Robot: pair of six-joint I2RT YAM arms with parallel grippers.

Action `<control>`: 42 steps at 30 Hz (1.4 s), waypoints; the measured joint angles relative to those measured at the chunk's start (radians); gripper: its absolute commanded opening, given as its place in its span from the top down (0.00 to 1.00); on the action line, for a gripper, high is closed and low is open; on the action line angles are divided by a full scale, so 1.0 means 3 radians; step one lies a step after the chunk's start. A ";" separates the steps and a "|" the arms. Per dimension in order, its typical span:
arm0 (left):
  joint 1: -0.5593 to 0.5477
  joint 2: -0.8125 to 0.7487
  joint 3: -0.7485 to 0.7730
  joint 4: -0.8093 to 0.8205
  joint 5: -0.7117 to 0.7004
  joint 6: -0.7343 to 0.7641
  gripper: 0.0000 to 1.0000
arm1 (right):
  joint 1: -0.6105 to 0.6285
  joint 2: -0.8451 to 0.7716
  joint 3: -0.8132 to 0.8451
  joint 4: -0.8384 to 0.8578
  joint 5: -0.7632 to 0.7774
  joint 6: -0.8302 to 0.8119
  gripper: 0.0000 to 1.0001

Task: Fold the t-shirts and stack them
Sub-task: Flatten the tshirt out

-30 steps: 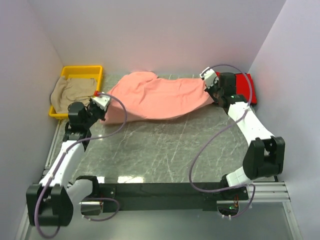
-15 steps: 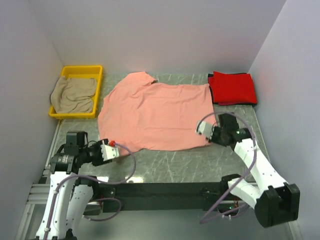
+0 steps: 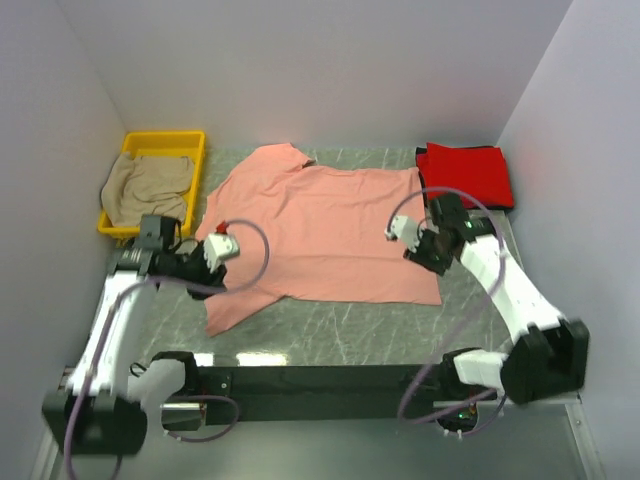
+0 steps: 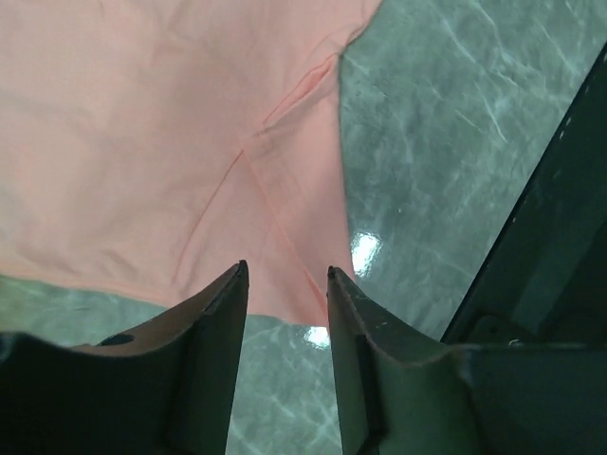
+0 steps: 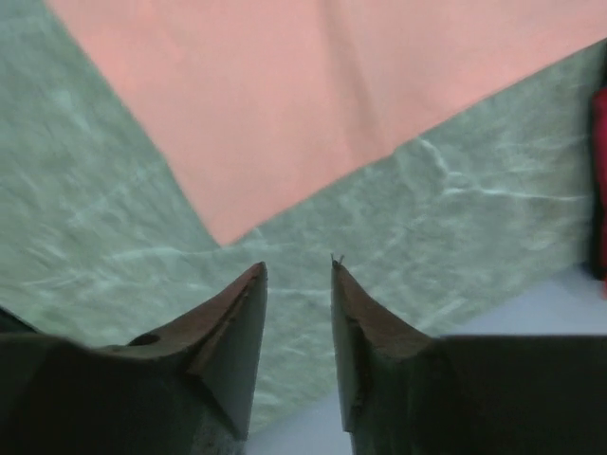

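Observation:
The salmon-pink t-shirt (image 3: 320,230) lies spread flat on the table, with one sleeve reaching toward the near left. My left gripper (image 3: 225,272) hovers over that sleeve, open and empty; the left wrist view shows the sleeve (image 4: 285,190) just beyond my gripper (image 4: 286,273). My right gripper (image 3: 420,256) is open and empty above the shirt's right side; the right wrist view shows a shirt corner (image 5: 228,223) ahead of my gripper (image 5: 297,268). The bright red t-shirt (image 3: 465,175) lies folded at the back right. The beige-tan t-shirt (image 3: 148,190) lies crumpled in the bin.
A yellow plastic bin (image 3: 165,140) stands at the back left against the wall. A black rail (image 3: 330,378) runs along the table's near edge and also shows in the left wrist view (image 4: 541,237). Walls close in the left, back and right.
The pink shirt went from bunched at the back to spread flat, drawn toward the near edge. Both grippers have since let go and moved back in over the shirt.

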 measured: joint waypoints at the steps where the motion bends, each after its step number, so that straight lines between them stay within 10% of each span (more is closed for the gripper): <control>1: 0.0000 0.0237 0.0036 0.0094 -0.0015 -0.0117 0.55 | -0.0003 0.0210 0.0132 -0.0011 -0.0034 0.0118 0.65; 7: -0.0189 0.1382 0.0273 0.0549 -0.0086 -0.0655 0.47 | -0.0025 0.1174 0.0647 -0.0103 -0.0238 0.0713 0.70; 23: -0.0746 0.2342 0.0159 0.1399 -0.0491 -0.0787 0.46 | -0.0140 0.1966 0.0851 -0.0334 -0.0259 0.1478 0.71; 33: -0.0881 0.2491 0.0160 0.1235 -0.0443 -0.0519 0.94 | -0.0261 0.1972 0.0902 -0.0360 -0.0170 0.1486 0.72; 42: -0.1427 0.2266 0.0373 0.0697 -0.0178 -0.0329 0.93 | -0.0337 0.2007 0.1064 -0.0389 -0.0098 0.1462 0.73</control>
